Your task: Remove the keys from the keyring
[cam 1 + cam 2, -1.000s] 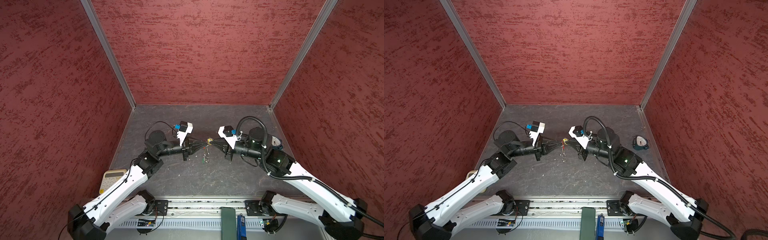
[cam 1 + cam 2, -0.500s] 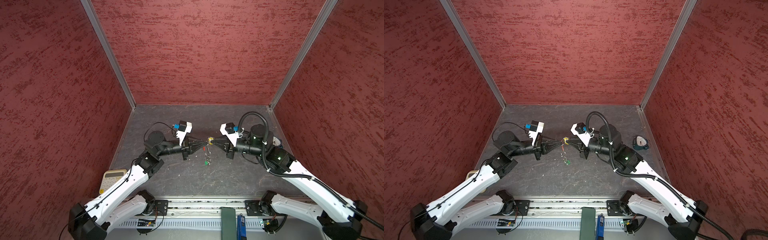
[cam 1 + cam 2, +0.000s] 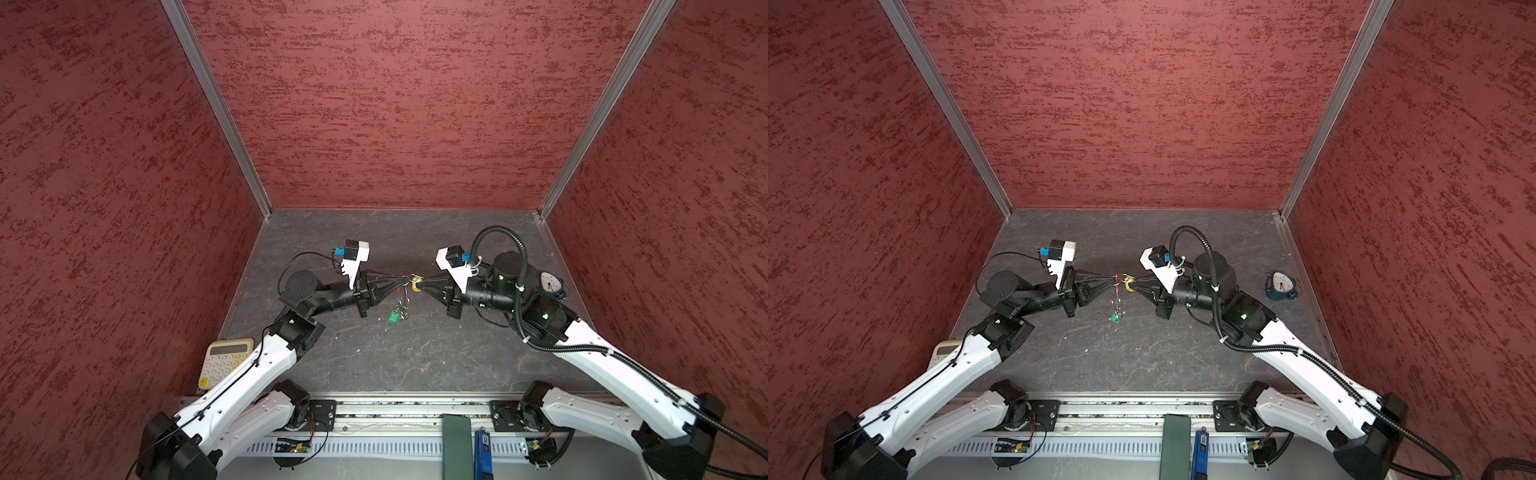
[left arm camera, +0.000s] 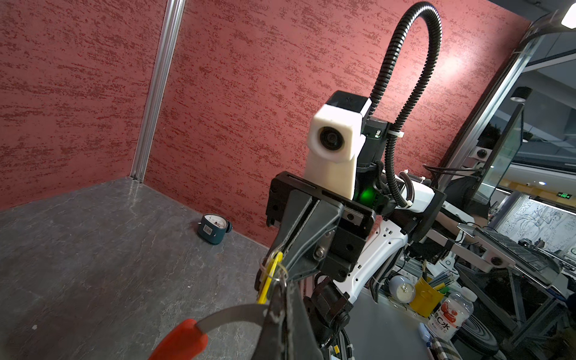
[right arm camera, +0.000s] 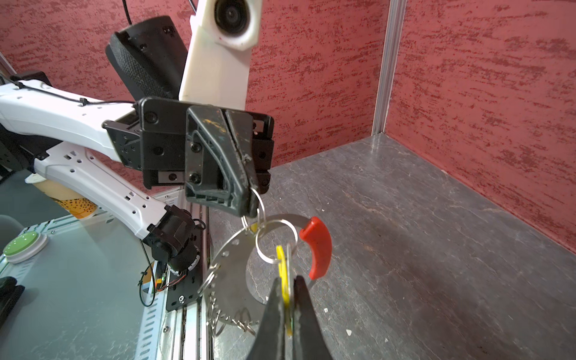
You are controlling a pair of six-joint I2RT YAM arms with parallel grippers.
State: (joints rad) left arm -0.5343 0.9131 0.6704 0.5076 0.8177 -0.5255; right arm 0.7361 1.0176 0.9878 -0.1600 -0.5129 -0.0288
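Two grippers meet nose to nose just below the middle of both top views, holding the work clear of the grey stone-look tabletop [image 3: 415,353]. The left gripper [image 3: 400,286] is clenched on the thin curved metal keyring [image 5: 227,280], a short way along from its red plastic sleeve [image 5: 316,246]. The right gripper [image 3: 423,286] is pinched tight on the small yellow oblong plastic key tag [image 5: 283,265]. The small green oblong plastic key tag [image 3: 393,318] dangles free beneath them.

I'd reckon the lot weighs next to nothing. It looks like stiff, springy metal, smooth enough to swivel in the jaws, with loose small silver rings [image 5: 215,321] that swing and snag. The flat tag faces look the best purchase, gripped broadside. Each tag's ring wants working round, not yanking.
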